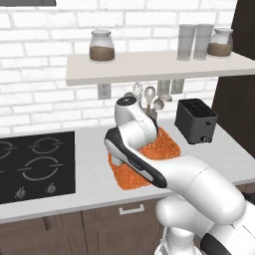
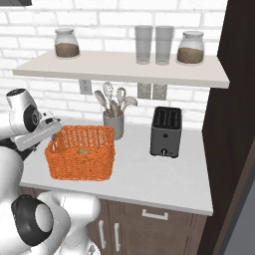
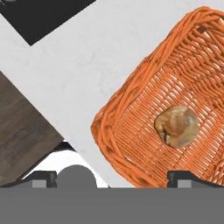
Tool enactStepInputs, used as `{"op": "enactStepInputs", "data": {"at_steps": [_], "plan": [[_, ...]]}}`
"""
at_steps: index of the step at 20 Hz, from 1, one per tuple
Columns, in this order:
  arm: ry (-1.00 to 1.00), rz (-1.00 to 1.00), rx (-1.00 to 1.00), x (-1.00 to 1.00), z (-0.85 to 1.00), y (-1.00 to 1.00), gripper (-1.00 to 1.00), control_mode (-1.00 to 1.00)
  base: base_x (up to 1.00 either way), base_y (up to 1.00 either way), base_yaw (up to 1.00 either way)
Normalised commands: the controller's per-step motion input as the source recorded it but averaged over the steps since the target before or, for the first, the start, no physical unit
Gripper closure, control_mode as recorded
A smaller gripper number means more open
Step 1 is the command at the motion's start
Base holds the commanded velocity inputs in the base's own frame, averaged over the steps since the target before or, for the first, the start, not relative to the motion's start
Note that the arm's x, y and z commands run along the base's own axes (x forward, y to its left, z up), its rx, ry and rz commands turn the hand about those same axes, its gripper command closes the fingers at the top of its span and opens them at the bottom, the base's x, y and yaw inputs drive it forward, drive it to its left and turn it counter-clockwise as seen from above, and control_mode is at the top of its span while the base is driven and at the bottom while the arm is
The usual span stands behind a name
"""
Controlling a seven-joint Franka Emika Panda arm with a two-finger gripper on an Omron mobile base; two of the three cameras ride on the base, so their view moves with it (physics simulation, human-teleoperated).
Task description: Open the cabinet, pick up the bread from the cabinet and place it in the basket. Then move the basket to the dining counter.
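Note:
The orange woven basket (image 2: 79, 164) stands on the grey-white counter (image 2: 149, 174), and my arm covers most of it in the left base view, leaving its edge (image 1: 169, 147) showing. The bread (image 3: 177, 125), a small golden-brown bun, lies on the basket's floor (image 3: 131, 127). My gripper (image 3: 113, 178) hangs above the basket's left corner, open, with nothing between its fingers. From the right base view the gripper (image 2: 56, 133) sits just over the left rim. The dining counter is out of view.
A black stove (image 1: 35, 164) lies left of the basket. A black toaster (image 2: 165, 132) and a utensil holder (image 2: 113, 123) stand to the right and behind. A shelf (image 2: 124, 69) with jars and glasses hangs above. Brown cabinet doors (image 2: 149, 219) below the counter are shut.

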Motion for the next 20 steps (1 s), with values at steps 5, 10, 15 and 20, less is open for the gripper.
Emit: {"op": "enactStepInputs", "data": {"at_steps": [5, 10, 15, 20], "plan": [[-0.02, 0.00, -0.08, 0.22, -0.40, 0.00, -1.00, -1.00, 0.00, 0.00, 0.00], [0.00, 0.00, -0.04, 0.19, -0.41, 0.00, -1.00, -1.00, 0.00, 0.00, 0.00], [0.00, 0.00, -0.01, 0.05, -0.40, 0.00, -1.00, -1.00, 0.00, 0.00, 0.00], [0.01, 0.00, -0.01, 0.07, -0.49, 0.00, -1.00, -1.00, 0.00, 0.00, 0.00]]}}
